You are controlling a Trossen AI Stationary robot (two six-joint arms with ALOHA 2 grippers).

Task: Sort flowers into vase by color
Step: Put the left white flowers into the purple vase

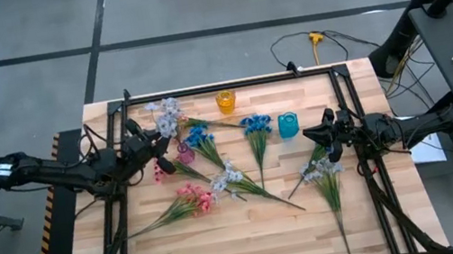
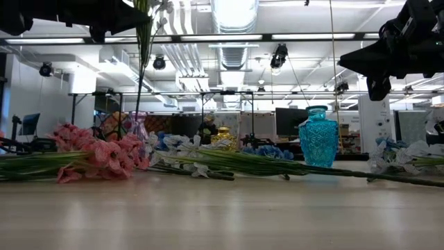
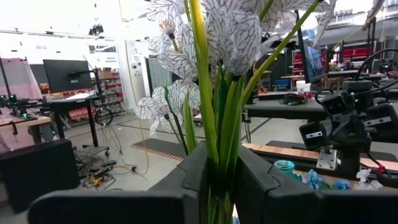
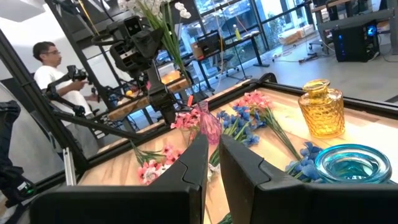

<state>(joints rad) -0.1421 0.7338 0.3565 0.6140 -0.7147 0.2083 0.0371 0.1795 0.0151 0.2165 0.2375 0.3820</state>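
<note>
Left gripper (image 3: 217, 180) clamped on white sprig (image 1: 168, 114), stem upright, above pink vase (image 1: 185, 152) near table's left edge; right gripper (image 1: 314, 134) shut, empty.

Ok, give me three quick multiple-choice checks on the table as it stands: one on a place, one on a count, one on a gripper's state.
1. Which vase stands nearest the right gripper?
A. pink vase
B. amber vase
C. teal vase

2. How many vases are on the table?
A. two
B. three
C. four

3. The left gripper is:
A. open and empty
B. shut on a blue sprig
C. shut on a white-lavender sprig

Answers:
1 C: in the high view the teal vase stands just beside that gripper, the other two farther off.
2 B: the high view shows the pink vase, the amber vase and the teal vase.
3 C: the left wrist view shows the fingers clamped on the sprig's green stems, pale blossoms above.
</note>
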